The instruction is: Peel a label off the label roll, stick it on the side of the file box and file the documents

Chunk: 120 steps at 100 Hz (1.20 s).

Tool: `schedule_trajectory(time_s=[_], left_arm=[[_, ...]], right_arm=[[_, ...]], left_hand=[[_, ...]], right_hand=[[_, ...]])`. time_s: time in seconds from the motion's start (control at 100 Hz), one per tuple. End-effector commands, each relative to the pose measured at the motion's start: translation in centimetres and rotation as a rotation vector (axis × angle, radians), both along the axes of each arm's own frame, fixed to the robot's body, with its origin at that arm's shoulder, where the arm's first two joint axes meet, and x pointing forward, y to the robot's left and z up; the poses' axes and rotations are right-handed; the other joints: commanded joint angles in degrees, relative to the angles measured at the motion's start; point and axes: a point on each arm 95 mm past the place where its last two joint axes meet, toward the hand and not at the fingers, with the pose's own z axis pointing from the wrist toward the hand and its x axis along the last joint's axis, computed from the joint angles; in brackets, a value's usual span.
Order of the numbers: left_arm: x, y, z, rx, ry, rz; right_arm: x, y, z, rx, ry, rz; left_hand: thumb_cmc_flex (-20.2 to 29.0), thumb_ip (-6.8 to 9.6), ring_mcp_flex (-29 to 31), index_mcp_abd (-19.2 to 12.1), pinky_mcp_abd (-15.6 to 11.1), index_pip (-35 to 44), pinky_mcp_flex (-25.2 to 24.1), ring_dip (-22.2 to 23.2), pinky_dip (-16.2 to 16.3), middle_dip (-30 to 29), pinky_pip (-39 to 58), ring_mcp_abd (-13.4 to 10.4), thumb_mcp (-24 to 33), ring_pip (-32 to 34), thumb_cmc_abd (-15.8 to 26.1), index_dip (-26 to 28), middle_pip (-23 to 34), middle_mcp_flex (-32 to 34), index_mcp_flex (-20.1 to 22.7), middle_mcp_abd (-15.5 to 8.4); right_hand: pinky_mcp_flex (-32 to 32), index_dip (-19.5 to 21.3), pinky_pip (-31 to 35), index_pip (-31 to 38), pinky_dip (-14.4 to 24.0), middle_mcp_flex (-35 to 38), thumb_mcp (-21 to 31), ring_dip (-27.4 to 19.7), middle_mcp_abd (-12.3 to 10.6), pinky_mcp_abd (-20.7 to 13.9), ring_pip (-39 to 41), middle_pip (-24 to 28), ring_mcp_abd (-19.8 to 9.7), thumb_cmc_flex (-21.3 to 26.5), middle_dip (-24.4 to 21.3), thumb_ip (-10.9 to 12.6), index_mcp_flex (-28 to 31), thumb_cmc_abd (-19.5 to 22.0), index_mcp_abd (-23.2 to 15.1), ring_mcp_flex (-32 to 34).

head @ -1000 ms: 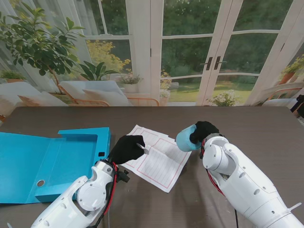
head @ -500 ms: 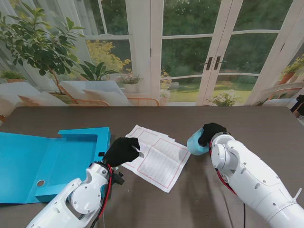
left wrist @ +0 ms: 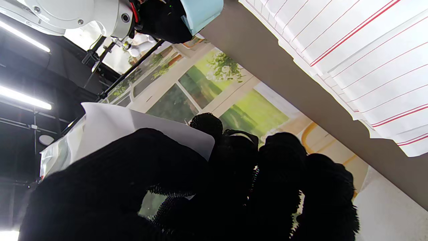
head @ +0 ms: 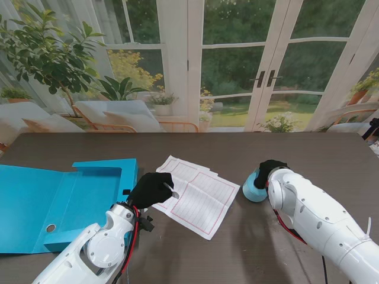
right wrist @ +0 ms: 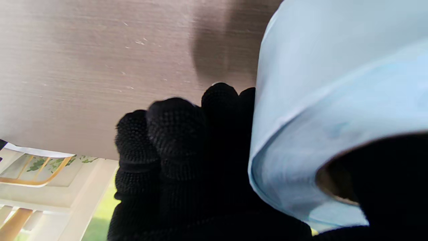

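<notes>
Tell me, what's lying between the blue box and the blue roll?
In the stand view, the papers lie between the box and the roll, with the left hand at their left edge.

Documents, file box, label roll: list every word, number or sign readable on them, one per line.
None can be read.
documents: red and grey ruled lines only, no legible writing.
file box: plain blue, no print visible.
label roll: plain light blue.
label in the left hand: blank white.

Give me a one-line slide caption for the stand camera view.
Left robot hand pinches a peeled label over the documents; right robot hand holds the label roll beside them.
</notes>
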Motion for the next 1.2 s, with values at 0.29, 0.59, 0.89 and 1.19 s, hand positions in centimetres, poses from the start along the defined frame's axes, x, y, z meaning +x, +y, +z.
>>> schedule_trajectory(time_s=[0.29,0.59,0.89,1.19], left_arm=[[-0.5,0.1,-0.1,0.008,0.016,-0.008],[-0.5,0.1,-0.1,0.007,0.02,-0.014],[-0.5,0.0,-0.2,0.01,0.029,-0.017],[0.4,-0.3,-0.1,-0.003,0.043,-0.027]], right_arm=[[0.2,-0.1,-0.6,-0.057,0.033,0.018],[0.3,-0.1,-0.8,-0.075,0.02,0.032],[0.3,-0.3,1.0,-0.026,-0.014,0.033],[-1.1,0.8,6.1,0.065,-0.16,0.099]], left_hand=[[0.4,1.65,-0.7,1.6,-1.3,0.8,-0.8,0.7,1.4,1.2,2.0,4.6,1.4,1.5,0.8,0.6,0.5,0.1,-1.2,-0.5],[0.4,1.68,-0.8,1.6,-1.3,0.9,-0.8,0.8,1.5,1.3,2.0,4.7,1.5,1.5,0.8,0.6,0.5,0.0,-1.3,-0.4],[0.4,1.66,-0.9,1.6,-1.4,1.0,-1.1,0.8,1.6,1.3,1.9,4.7,1.5,1.5,0.9,0.6,0.5,-0.1,-1.4,-0.4],[0.2,1.47,-1.1,1.7,-1.2,1.0,-1.2,1.0,2.1,1.3,1.7,4.9,1.4,1.6,1.1,0.6,0.6,-0.2,-1.4,-0.4]], right_hand=[[2.8,-0.7,-1.7,7.2,-0.8,-8.3,0.7,-3.8,-1.2,-1.4,-10.0,1.6,-1.4,1.7,-1.8,5.2,-6.3,7.0,-12.3,0.1],[-9.9,4.9,-7.0,-4.6,-0.9,-27.1,1.0,-5.7,0.4,0.4,-18.2,2.4,2.0,-4.3,-6.8,17.2,-22.4,12.6,-2.7,-16.3],[-24.9,0.2,-21.7,-12.6,-5.2,-46.1,-1.7,-17.1,3.7,3.7,-39.6,-7.5,7.8,-5.7,-18.2,18.3,-36.7,11.0,1.0,-37.2],[-26.8,-0.9,-24.9,-13.8,-5.2,-46.8,-3.2,-18.6,4.8,3.4,-42.8,-8.6,7.6,-6.5,-20.1,18.6,-34.6,11.3,-1.7,-40.0]])
